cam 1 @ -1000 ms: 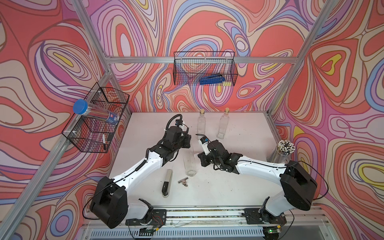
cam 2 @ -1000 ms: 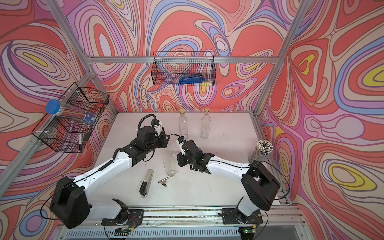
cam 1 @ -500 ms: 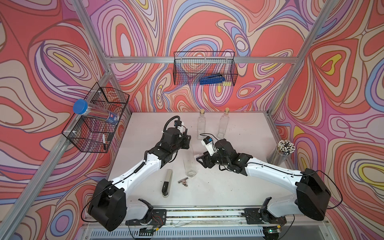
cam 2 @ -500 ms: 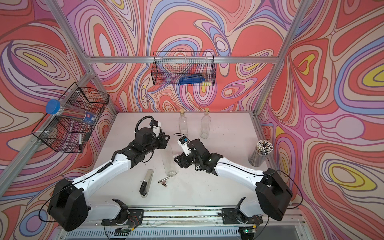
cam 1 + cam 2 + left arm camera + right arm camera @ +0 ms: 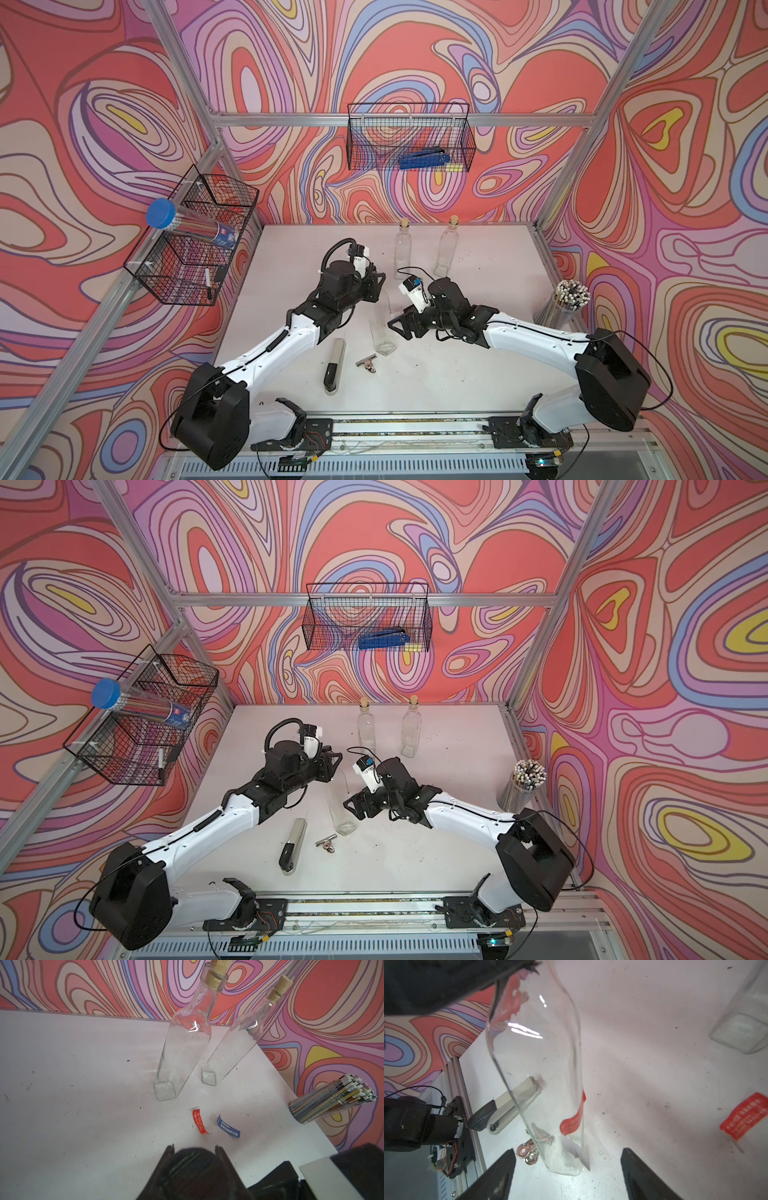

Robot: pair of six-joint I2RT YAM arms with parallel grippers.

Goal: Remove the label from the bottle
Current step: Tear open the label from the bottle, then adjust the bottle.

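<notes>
Since a second ago the right fingers (image 5: 500, 1176) have sprung wide beside the bottle (image 5: 539, 1053), held tilted above the bench (image 5: 654, 1064). The left fingers (image 5: 166, 1159) clamp its top; a red label (image 5: 743, 1118) lies nearby.

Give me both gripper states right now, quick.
Left gripper: closed, holding the bottle by its top.
Right gripper: open, holding nothing.

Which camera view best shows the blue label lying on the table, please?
The left wrist view: the blue label lies unobstructed beside the red label, print visible. Neither the top views nor the right wrist view shows it.
</notes>
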